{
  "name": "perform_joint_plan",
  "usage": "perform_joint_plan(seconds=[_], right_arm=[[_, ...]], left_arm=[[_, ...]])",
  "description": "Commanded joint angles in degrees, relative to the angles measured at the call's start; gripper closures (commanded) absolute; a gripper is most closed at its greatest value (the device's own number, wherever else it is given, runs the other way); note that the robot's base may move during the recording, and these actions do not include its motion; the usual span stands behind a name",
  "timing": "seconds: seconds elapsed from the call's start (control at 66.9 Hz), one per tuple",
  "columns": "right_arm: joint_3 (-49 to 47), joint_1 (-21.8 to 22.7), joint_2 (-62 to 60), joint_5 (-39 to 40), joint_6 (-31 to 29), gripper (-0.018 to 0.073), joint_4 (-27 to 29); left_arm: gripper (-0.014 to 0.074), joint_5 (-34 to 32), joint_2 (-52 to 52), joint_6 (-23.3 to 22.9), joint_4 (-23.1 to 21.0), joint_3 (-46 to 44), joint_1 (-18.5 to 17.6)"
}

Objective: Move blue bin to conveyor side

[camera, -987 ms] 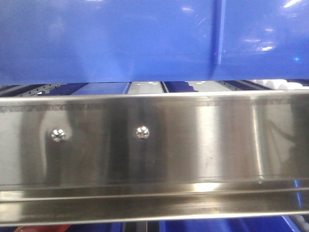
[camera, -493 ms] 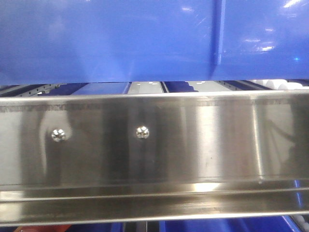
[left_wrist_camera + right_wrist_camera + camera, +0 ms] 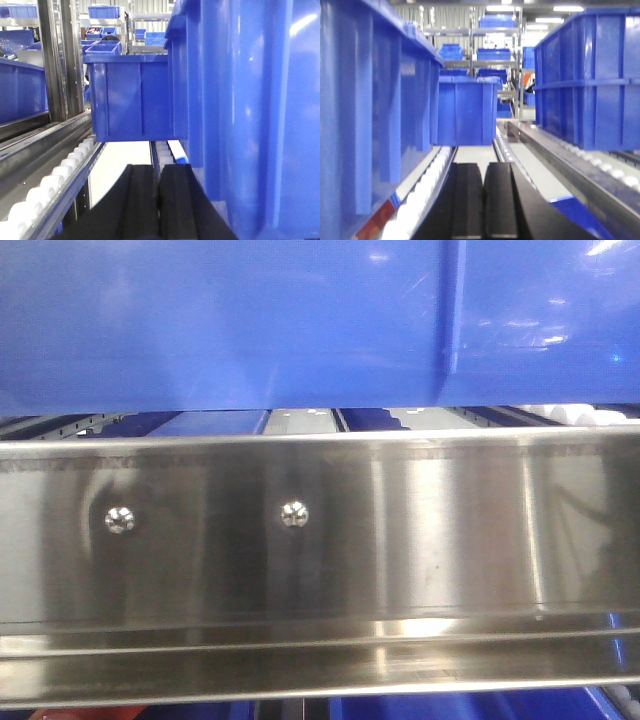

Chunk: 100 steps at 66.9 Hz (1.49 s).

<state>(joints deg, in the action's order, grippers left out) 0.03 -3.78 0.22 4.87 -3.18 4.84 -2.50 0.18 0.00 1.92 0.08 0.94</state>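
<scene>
The blue bin (image 3: 220,320) is sitting at the roller rack, its glossy wall filling the top of the front view just above the stainless-steel front rail (image 3: 320,540). The conveyor isn't showing in any view, so I'm reading this as the very start: the lift, the carry and the set-down are all waiting.

The arms are bracketing the bin. The left gripper (image 3: 159,172) is lying low beside the bin's left wall, pointing along the white rollers (image 3: 55,175) toward a neighbouring bin (image 3: 132,95), pads pressed together with nothing between them. The right gripper (image 3: 483,170) is mirroring it on the other side, also clenched and empty. Whether either one is touching the bin, I can't tell.
</scene>
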Motion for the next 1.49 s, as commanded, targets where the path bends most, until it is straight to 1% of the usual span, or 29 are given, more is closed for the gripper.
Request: perform_joint_plan(seconds=[0.0, 0.164, 0.224, 0.254, 0.329, 0.404, 0.419, 0.478, 0.493, 0.523, 0.598, 0.718, 0.807, 0.897, 0.927, 0.957, 1.002, 1.061, 1.211, 1.301, 1.405, 1.48], right_arm=[[0.0, -0.2, -0.2, 2.4, -0.1, 0.0631, 0.3], [0.0, -0.2, -0.2, 2.4, -0.1, 0.0631, 0.3], [-2.7, -0.2, -0.2, 1.4, -0.1, 0.0629, 0.3], [-4.5, -0.2, -0.2, 0.2, -0.1, 0.0623, 0.3], [-10.6, -0.2, -0.2, -5.6, -0.1, 0.0588, 0.3], [-16.4, -0.2, -0.2, -11.0, -0.1, 0.0489, 0.3], [-18.1, -0.2, -0.2, -11.8, -0.1, 0.0466, 0.3], [-22.4, -0.2, 1.1, -13.9, -0.1, 0.0345, 0.3], [-23.4, -0.2, 1.6, -14.2, -0.1, 0.0331, 0.3], [-25.4, -0.2, 2.7, -14.3, -0.1, 0.0263, 0.3], [-30.9, -0.2, 6.5, -14.3, -0.1, 0.0126, 0.3], [-38.4, -0.3, 13.5, -14.3, -0.1, 0.0001, 0.3], [-43.9, -0.3, 20.0, -14.3, -0.1, 0.001, 0.3], [-48.1, -0.6, 25.8, -14.3, -0.1, 0.001, 0.3], [-49.5, -1.1, 27.8, -14.3, -0.1, 0.001, 0.3], [-50.6, -1.6, 29.4, -14.5, -0.1, 0.001, 0.3], [-52.3, -2.5, 31.7, -15.6, -0.1, 0.001, 0.3], [-55.3, -4.2, 35.0, -19.5, -0.1, 0.001, 0.3], [-61.9, -9.1, 41.1, -29.0, -0.1, 0.001, 0.3], [-66.0, -11.6, 44.5, -34.0, -0.1, 0.001, 0.3], [-69.8, -13.5, 47.3, -37.4, -0.1, 0.0007, 0.3], [-72.1, -14.4, 49.5, -38.6, -0.1, 0.0006, 0.3]], left_arm=[[0.0611, -3.3, -0.2, 0.0, 0.1, -0.1, 0.1], [0.0611, -5.7, -0.2, 0.0, -0.2, -0.1, 0.1], [0.0611, -5.0, -0.2, 0.0, -0.2, -1.2, 0.1], [0.0611, -3.8, -0.2, 0.0, -0.2, -3.1, 0.1], [0.0611, 3.3, -0.2, 0.0, -0.1, -8.6, 0.1], [0.0595, 11.7, -0.2, 0.0, 0.7, -16.2, 0.1], [0.059, 12.3, 0.0, 0.0, 1.0, -16.9, 0.1], [0.0531, 17.6, 1.7, 0.0, 1.1, -22.6, 0.1], [0.0514, 18.6, 2.2, 0.0, 1.1, -23.9, 0.0], [0.0477, 20.0, 3.2, 0.0, 1.1, -26.1, 0.0], [0.0354, 22.7, 6.8, 0.0, 1.1, -32.3, 0.0], [0.0196, 24.3, 13.3, 0.0, 1.1, -39.5, 0.0], [0.0106, 24.4, 18.1, 0.0, 0.3, -43.4, 0.0], [0.0036, 25.0, 23.5, 0.0, -0.9, -46.9, 0.0], [0.0011, 25.1, 25.2, 0.0, -1.9, -48.0, -0.5], [-0.0008, 25.1, 26.4, 0.0, -1.9, -48.9, -1.1], [-0.0006, 25.6, 28.4, 0.0, -1.9, -50.5, -2.3], [-0.0006, 28.4, 31.0, 0.0, -1.9, -53.3, -3.7], [-0.0006, 39.5, 38.1, 0.0, -1.9, -61.6, -5.8], [-0.0006, 47.0, 42.6, 0.0, -2.2, -67.5, -6.0], [-0.0006, 54.0, 47.3, 0.0, -2.8, -74.3, -6.0], [-0.0006, 55.2, 49.9, 0.0, -2.7, -78.0, -6.0]])
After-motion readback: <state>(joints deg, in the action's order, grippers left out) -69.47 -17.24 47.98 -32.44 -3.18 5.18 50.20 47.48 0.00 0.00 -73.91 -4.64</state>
